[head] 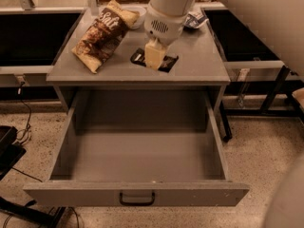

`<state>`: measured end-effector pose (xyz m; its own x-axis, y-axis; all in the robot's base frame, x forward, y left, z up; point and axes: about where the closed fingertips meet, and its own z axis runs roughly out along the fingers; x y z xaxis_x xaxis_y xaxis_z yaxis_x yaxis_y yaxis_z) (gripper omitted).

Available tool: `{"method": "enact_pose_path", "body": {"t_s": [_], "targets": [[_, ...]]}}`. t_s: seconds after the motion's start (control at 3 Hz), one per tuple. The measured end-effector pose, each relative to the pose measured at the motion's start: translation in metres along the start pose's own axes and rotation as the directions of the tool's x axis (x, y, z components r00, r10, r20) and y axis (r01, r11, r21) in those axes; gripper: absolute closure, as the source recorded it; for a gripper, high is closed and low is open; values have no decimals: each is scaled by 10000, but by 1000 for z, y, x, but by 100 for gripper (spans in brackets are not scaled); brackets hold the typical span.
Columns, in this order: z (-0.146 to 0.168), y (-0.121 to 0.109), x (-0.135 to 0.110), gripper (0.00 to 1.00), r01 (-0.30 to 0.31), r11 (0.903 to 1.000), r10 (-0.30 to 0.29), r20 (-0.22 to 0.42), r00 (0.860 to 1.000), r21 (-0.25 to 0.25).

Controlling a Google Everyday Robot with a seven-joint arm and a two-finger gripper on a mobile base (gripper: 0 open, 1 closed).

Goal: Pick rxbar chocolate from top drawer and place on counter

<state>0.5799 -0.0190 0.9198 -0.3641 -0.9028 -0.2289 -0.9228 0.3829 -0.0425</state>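
Note:
The rxbar chocolate (138, 57), a flat black wrapper with white print, is held in the air above the front middle of the grey counter (202, 65). My gripper (154, 64) points down onto the bar's middle, its cream fingers (154, 55) closed on it, and both ends of the bar stick out to either side. The white arm comes in from the upper right. The top drawer (137, 193) is pulled fully open below the counter, its inside bare, with a small dark handle (137, 198) on the front panel.
A large brown chip bag (102, 34) lies on the counter's left side. A dark blue snack bag (195, 19) lies at the back right. A dark table leg (273, 91) stands to the right, and cables and a black base (9, 151) on the floor at left.

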Motion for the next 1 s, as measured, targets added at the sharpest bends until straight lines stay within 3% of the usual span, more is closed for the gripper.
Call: {"method": "enact_pose_path", "body": {"t_s": [0.33,0.67,1.0], "targets": [[-8,-29,-25,100,404,9990,-407,-153,9991,-183],[-16,-71,-58,100,229,9991,-254,724,9971,347],[-17,-117,-77,100,-595,9946,423,1928,9803,846]]}}
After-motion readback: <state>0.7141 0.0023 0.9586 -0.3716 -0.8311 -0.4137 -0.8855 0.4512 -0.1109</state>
